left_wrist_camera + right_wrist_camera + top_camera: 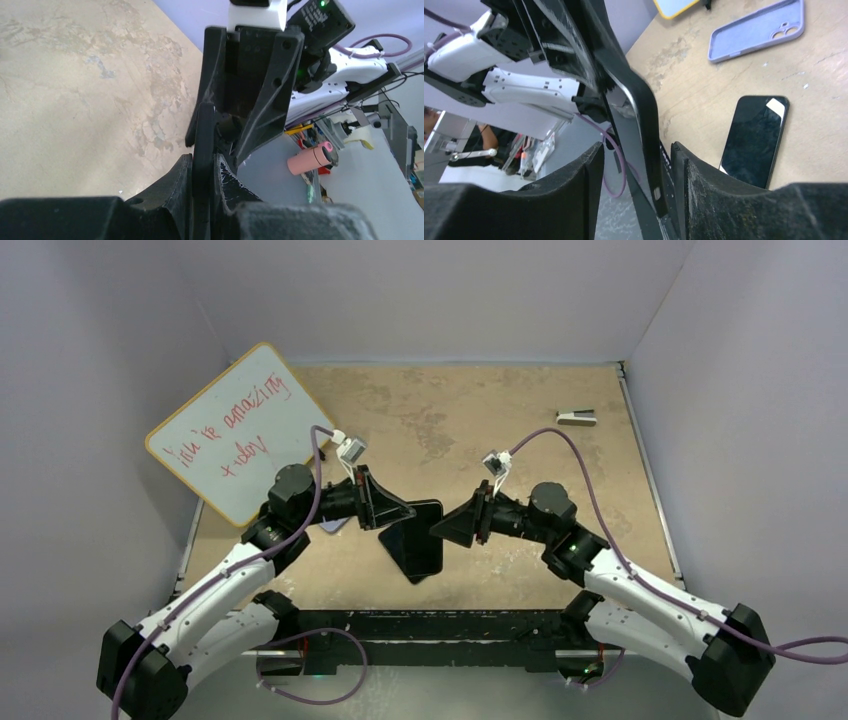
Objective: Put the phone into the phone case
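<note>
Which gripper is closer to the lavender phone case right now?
Left. The phone case lies on the table just behind the left gripper, beside its wrist. The right gripper is farther, on the far side of the raised phone.

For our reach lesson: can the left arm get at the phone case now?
Probably not yet: the left gripper is shut on the phone. The phone case lies on the table with nothing on it.
</note>
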Available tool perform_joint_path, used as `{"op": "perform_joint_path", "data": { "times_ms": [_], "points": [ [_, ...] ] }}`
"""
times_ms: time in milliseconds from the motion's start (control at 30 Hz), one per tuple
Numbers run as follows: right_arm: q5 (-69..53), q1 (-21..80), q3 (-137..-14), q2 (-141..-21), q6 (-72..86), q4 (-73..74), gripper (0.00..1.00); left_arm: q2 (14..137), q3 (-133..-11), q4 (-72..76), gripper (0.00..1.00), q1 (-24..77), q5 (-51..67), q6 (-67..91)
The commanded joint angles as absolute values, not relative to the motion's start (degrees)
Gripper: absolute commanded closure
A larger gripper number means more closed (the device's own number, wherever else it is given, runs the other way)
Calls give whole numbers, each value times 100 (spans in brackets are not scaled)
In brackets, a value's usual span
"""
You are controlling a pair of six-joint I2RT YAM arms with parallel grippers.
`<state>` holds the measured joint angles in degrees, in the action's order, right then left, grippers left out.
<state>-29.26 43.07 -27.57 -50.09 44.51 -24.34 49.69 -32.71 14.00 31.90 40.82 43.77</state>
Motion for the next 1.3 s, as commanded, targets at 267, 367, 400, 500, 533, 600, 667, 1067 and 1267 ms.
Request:
{"op": "perform_joint_path", "data": {
  "times_ms": [267,367,400,500,533,600,667,1067,1267],
  "points": [
    [-2489,4304,-3979,-4987,3495,-1284,55,5094,-3459,2107,100,3189,4963,4478],
    [-2583,4300,-4148,-5083,3365,-1160,62,5164,-3503,2137,100,3190,4972,4540],
    [-2604,4299,-4168,-5102,3358,-1159,64,5182,-3521,2132,100,3190,4962,4536],
    [-2619,4307,-4209,-5130,3362,-1169,76,5203,-3551,2055,100,3189,4846,4514],
    [-2620,4311,-4216,-5145,3372,-1169,81,5203,-3551,1996,100,3186,4784,4484],
    [-2642,4305,-4254,-5171,3388,-1135,94,5197,-3572,1808,100,3190,4574,4423],
    [-2586,4307,-4319,-5172,3384,-1030,100,5199,-3688,1432,100,3189,4308,4230],
    [-2116,4306,-4500,-5422,3636,-325,81,5430,-3923,616,100,3188,3839,3666],
    [-2157,4296,-4342,-5144,3446,-198,41,5227,-3749,1077,100,3184,4267,3849]
  ]
}}
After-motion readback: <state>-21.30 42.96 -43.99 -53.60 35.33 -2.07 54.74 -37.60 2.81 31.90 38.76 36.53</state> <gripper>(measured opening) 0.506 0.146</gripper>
